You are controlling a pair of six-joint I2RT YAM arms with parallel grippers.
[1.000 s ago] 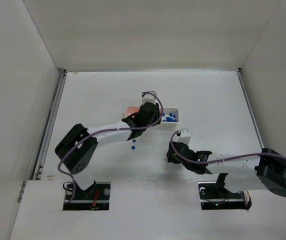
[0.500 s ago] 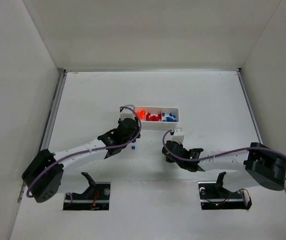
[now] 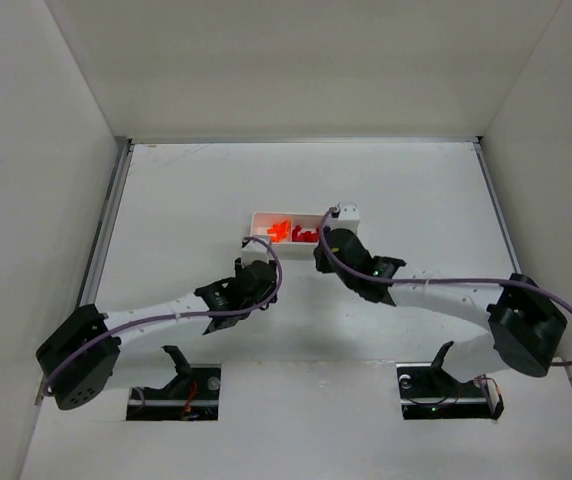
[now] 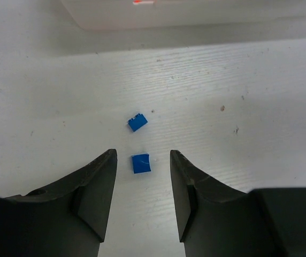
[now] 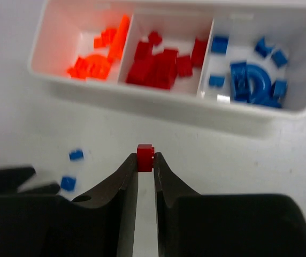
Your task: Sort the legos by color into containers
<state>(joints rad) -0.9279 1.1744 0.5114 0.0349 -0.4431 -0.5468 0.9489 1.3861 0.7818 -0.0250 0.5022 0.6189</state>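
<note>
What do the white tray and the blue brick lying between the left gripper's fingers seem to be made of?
White tray: probably moulded plastic, going by its smooth, thin walls with a faint sheen.
Blue brick: probably hard plastic, going by its even saturated colour, crisp edges and dull-satin look.

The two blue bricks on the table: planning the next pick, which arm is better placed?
Left. The left gripper, open, straddles one blue brick; the right gripper is shut on a red brick.

tray (image 3: 296, 213): white, mid table (image 3: 166, 200), orange bricks (image 3: 278, 230) in the left bin, red bricks (image 3: 306, 236) next door | right gripper (image 3: 321, 258): sitting at the tray's near edge, arm hides the right end | left gripper (image 3: 259, 283): down low, just this side of the tray's left corner, not touching it
</note>
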